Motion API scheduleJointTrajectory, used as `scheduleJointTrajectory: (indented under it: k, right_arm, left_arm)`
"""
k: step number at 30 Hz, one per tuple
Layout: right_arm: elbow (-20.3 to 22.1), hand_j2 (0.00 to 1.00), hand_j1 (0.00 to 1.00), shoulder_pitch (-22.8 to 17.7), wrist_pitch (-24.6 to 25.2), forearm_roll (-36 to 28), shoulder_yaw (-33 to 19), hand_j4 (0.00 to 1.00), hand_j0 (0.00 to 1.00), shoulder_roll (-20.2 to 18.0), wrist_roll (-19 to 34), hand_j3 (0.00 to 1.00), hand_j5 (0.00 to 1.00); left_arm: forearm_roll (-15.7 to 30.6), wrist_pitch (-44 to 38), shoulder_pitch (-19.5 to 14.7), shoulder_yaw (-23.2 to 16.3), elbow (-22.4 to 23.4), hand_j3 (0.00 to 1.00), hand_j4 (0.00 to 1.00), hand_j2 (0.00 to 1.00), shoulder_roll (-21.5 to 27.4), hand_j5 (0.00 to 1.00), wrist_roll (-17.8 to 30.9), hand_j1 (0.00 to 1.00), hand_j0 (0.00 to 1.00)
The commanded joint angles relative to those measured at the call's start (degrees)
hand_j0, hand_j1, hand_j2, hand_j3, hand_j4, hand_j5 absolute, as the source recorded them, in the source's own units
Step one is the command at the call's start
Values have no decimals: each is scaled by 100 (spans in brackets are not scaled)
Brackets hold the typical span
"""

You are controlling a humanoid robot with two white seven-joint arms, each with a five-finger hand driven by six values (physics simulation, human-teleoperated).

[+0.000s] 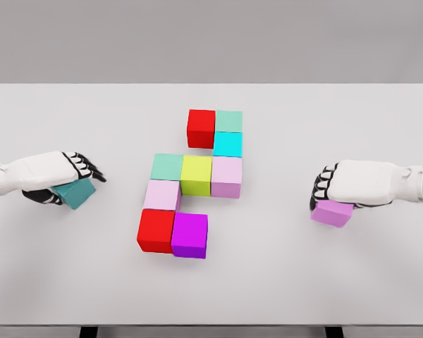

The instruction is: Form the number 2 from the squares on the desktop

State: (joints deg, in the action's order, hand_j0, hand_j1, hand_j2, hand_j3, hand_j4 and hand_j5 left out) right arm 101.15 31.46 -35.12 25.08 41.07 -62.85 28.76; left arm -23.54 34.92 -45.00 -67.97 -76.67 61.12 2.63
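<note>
left hand (60,177) curled on teal cube (76,192) | right hand (352,184) clasps violet cube (332,213) | risk: placing either nudges centre-frame figure (197,176), skewing the 2

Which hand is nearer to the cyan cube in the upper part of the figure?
The right hand. It is to the right of the cyan cube and lower, holding a pink cube. The left hand, holding a teal cube, is farther away, on the left.
</note>
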Motion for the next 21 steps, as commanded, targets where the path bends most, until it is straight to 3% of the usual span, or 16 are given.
scheduleJointTrajectory:
  k: [1, 9, 21]
  right_arm:
    - [1, 64, 64, 26, 12, -99, 33, 64, 64, -26, -11, 64, 64]
    - [1, 64, 64, 615, 12, -126, 701, 64, 64, -43, -29, 64, 64]
    - [1, 63, 63, 633, 12, -135, 754, 63, 63, 229, -20, 63, 63]
  left_arm:
    - [-116, 8, 0, -5, 12, 76, 76, 76, 14, 76, 27, 76, 76]
    - [-72, 8, -52, 30, 12, 77, 77, 77, 32, 77, 19, 77, 77]
    - [-81, 8, -290, 65, 223, 77, 77, 77, -223, 77, 19, 77, 77]
